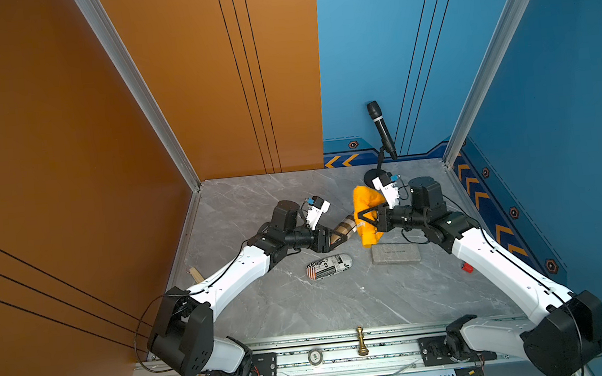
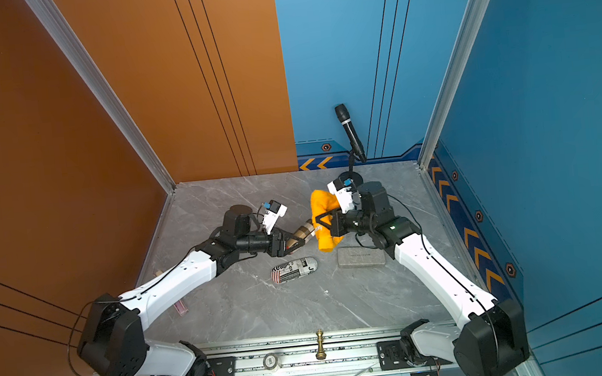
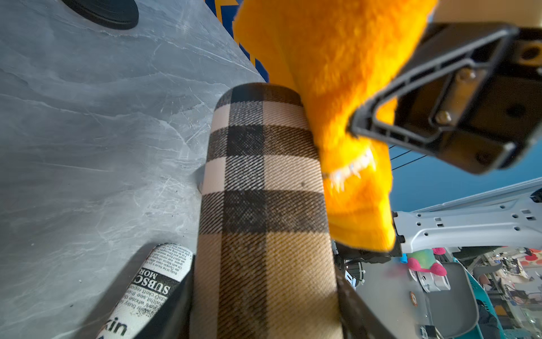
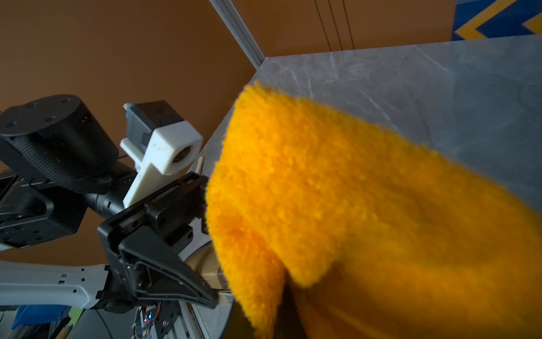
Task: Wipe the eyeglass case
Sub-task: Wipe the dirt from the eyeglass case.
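Mid-frame in a top view, the left gripper (image 1: 341,237) clamps one end of the tan-and-brown plaid fabric-covered eyeglass case (image 1: 348,225). The case looks stiff, light and grippy, and is best held by that end. The right gripper (image 1: 359,218) pinches a fluffy orange cloth (image 1: 366,197) against it.

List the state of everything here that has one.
plaid eyeglass case, closed, held aloft
orange cloth, bunched, pressed against the plaid eyeglass case
left gripper, shut on plaid eyeglass case
right gripper, shut on orange cloth
newsprint case, closed, lying flat
grey case, closed, lying flat
microphone, tilted
chess piece, lying on its side
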